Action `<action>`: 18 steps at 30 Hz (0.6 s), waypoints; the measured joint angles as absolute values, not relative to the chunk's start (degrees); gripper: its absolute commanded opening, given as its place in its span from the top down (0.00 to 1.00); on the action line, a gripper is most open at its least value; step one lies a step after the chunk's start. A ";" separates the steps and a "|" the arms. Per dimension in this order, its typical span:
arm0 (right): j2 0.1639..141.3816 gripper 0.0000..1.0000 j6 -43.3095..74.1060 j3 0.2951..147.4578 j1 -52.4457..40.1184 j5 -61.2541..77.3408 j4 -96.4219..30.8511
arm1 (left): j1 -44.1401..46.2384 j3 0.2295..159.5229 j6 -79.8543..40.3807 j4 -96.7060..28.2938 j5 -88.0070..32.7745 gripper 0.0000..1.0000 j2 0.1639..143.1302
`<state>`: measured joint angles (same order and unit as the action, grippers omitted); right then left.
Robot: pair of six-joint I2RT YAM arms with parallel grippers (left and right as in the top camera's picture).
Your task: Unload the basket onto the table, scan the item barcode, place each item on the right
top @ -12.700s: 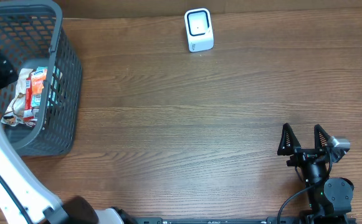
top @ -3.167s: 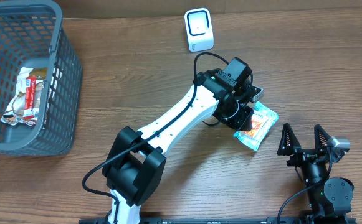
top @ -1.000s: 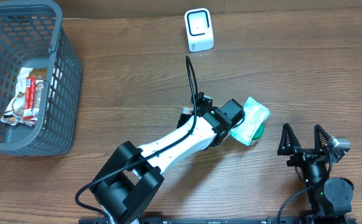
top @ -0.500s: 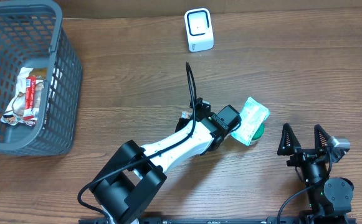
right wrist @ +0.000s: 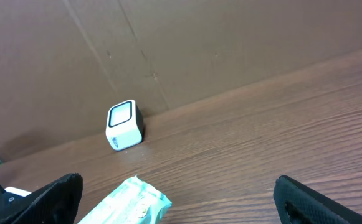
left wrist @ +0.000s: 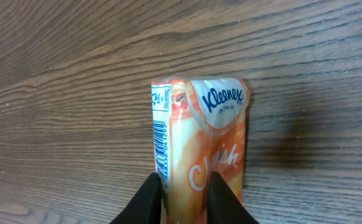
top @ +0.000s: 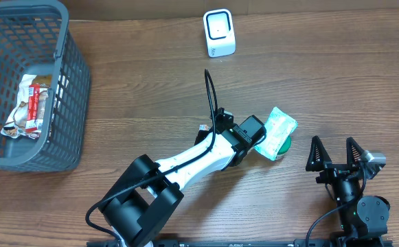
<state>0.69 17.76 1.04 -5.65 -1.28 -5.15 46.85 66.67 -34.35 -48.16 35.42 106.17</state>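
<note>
The item is a Kleenex tissue pack [left wrist: 199, 137], orange on the side facing the left wrist camera, with a barcode [left wrist: 160, 140] running down its left edge. From overhead it is mostly hidden under my left gripper, and another, pale green packet lies tilted on the table right of centre. My left gripper [top: 259, 142] holds the pack's near end, and both black fingers [left wrist: 149, 199] press against its sides. My right gripper [top: 336, 152] rests open at the front right, well right of the pack [right wrist: 128, 202], with nothing between its fingers. The white scanner [top: 219, 32] stands at the table's far edge.
A grey mesh basket [top: 69, 82] at the far left holds several more packets [top: 31, 103]. The scanner [right wrist: 124, 124] stands against a brown cardboard wall. A black cable [top: 210, 92] arcs up from the left arm.
The left wrist has moved far toward the right and down. The tissue pack has moved from the basket to the table, and the right arm has not moved.
</note>
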 measured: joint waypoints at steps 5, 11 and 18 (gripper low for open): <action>0.69 0.00 17.78 1.04 -5.65 -1.28 -5.10 | 46.85 66.67 -34.30 -47.94 34.92 0.79 106.17; 0.69 0.00 17.80 1.04 -5.65 -1.26 -5.10 | 46.85 66.67 -34.24 -47.94 34.79 0.67 106.17; 0.69 0.00 17.76 1.04 -5.65 -1.28 -5.08 | 46.81 68.34 -34.17 -49.84 33.89 0.39 106.17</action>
<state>0.69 17.76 1.04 -5.65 -1.28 -5.08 46.81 68.34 -34.17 -49.84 33.89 106.17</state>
